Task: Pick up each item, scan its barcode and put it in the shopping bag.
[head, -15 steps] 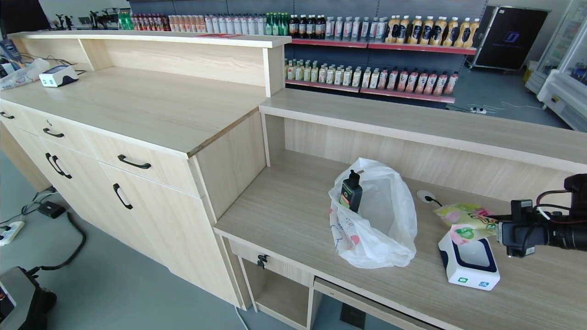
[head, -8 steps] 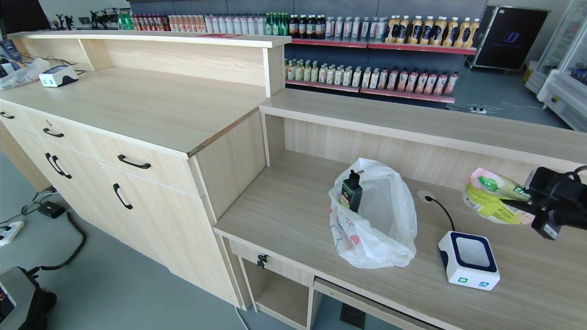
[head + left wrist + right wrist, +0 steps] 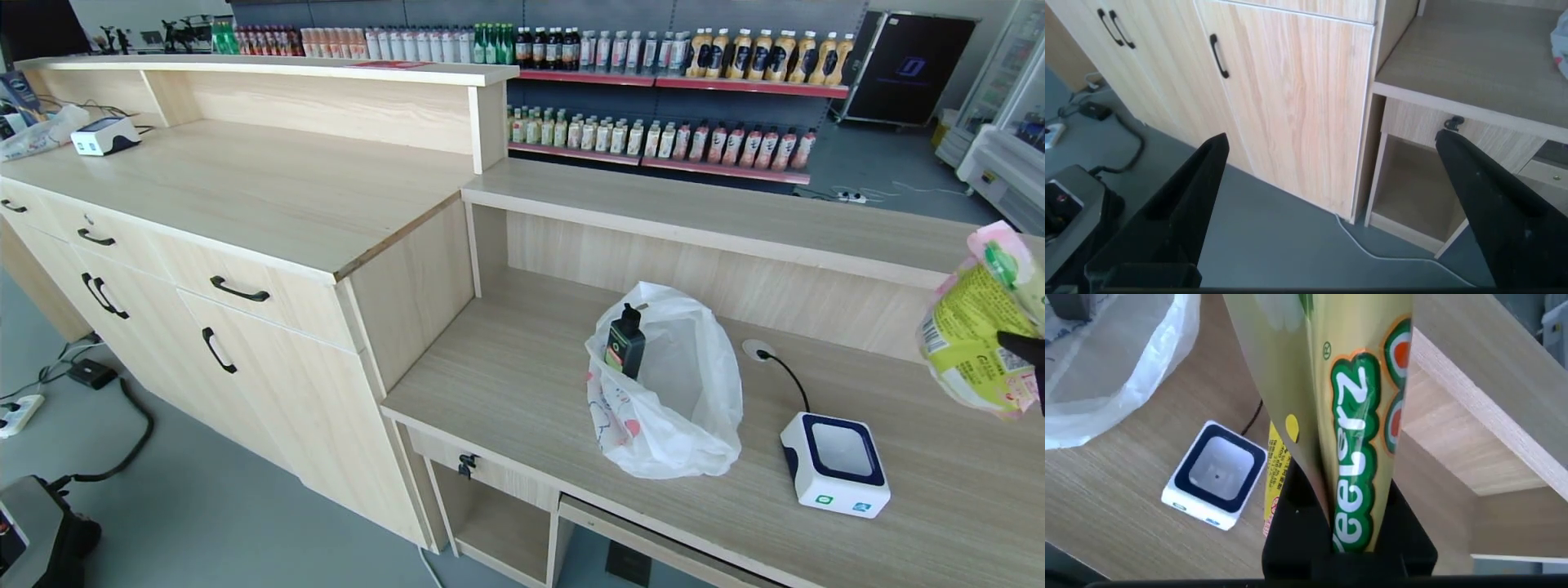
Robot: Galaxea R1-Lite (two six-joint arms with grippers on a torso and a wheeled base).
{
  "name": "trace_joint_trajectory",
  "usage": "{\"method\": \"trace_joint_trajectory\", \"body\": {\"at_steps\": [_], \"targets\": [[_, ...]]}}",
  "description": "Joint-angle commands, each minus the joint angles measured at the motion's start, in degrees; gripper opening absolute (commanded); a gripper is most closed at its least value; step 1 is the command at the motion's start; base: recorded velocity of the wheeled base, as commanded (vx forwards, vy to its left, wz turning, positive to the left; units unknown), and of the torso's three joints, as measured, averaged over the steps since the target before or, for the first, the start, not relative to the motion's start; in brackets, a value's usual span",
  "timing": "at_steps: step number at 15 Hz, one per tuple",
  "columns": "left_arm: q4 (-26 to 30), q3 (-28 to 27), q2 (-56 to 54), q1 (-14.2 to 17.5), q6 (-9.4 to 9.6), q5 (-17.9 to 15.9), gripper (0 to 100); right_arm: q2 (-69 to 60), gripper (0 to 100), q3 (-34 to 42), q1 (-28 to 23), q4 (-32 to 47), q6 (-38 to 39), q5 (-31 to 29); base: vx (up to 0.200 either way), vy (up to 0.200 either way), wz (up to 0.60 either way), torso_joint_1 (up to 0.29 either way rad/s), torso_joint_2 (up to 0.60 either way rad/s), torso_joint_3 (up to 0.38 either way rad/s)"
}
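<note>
Right gripper (image 3: 1347, 551) pinches a yellow-green snack bag (image 3: 976, 335) with big green lettering at the far right edge, up from the white scanner (image 3: 837, 461). Left gripper (image 3: 1331, 139) is spread wide.

Head camera looks down over the counter (image 3: 506, 359); the right wrist camera, closer, shares its scanner (image 3: 837, 461).

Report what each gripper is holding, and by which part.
The right gripper is shut on the snack bag, pinching it at one end; the rest sticks out free over the counter. The left gripper is open and holds nothing.
</note>
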Motion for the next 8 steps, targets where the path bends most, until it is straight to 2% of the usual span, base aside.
{"method": "trace_joint_trajectory", "body": {"at_steps": [1,2,3,4,7,8], "targets": [[0.0,0.0,0.0,0.0,0.0,0.0,100,-4.7,0,-0.3,5.5,0.4,6.4,-5.7,0.0,0.0,0.6,0.002,-0.01,0.002],[0.0,0.0,0.0,0.0,0.0,0.0,100,-6.1,0,-1.0,10.1,1.2,11.3,-12.2,0.0,0.0,0.6,-0.007,0.0,0.002],[0.0,0.0,0.0,0.0,0.0,0.0,100,-6.6,0,-1.2,12.1,2.4,12.4,-14.9,0.0,0.0,0.6,0.002,0.01,0.007],[0.0,0.0,0.0,0.0,0.0,0.0,100,-7.7,0,-2.0,15.6,7.0,13.0,-18.5,0.0,0.0,0.6,0.007,0.01,0.002],[0.0,0.0,0.0,0.0,0.0,0.0,100,-5.0,0,-1.1,15.6,10.8,16.0,-19.1,0.0,0.0,0.6,-0.002,0.0,0.005],[0.0,0.0,0.0,0.0,0.0,0.0,100,-3.1,0,-1.0,15.0,10.8,18.8,-19.1,0.0,0.0,0.0,0.0,0.0,0.0]]}}
